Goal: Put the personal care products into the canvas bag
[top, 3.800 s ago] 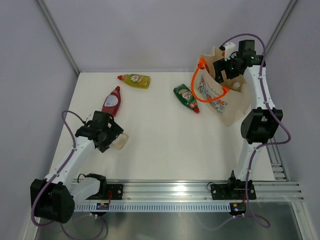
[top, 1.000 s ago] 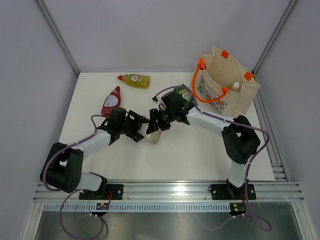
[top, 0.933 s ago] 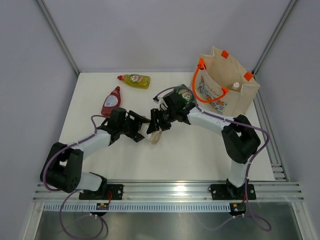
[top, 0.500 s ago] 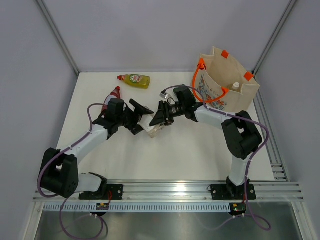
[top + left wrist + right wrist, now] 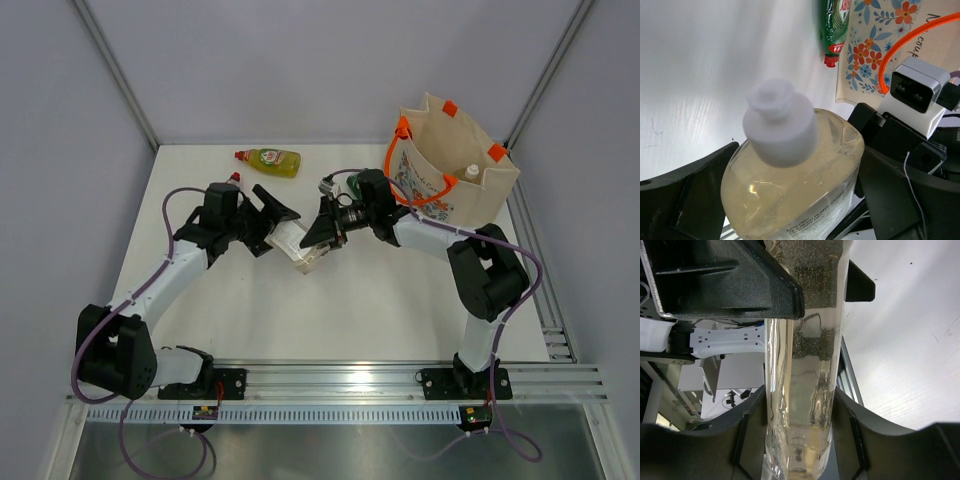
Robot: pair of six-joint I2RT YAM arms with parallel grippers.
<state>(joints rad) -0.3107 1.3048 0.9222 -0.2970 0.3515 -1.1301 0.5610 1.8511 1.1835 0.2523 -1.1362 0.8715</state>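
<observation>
A clear amber bottle (image 5: 298, 247) with a white cap hangs above the table between my two grippers. My right gripper (image 5: 322, 238) is shut on it; in the right wrist view both pads press the sides of the amber bottle (image 5: 805, 390). My left gripper (image 5: 278, 230) stands open, its fingers spread on either side of the amber bottle (image 5: 790, 190). The canvas bag (image 5: 470, 200) stands at the back right with a white-capped bottle (image 5: 470, 172) inside. A yellow bottle (image 5: 268, 159) lies at the back. The green bottle (image 5: 832, 25) lies beside the canvas bag (image 5: 875, 50).
The red bottle's cap (image 5: 233, 178) shows just behind my left arm, the rest of it hidden. The grey enclosure walls close in the table at the back and on both sides. A rail (image 5: 340, 380) runs along the near edge.
The amber bottle has been lifted off the table. My left gripper is still wide open while the right one has closed on the bottle.
</observation>
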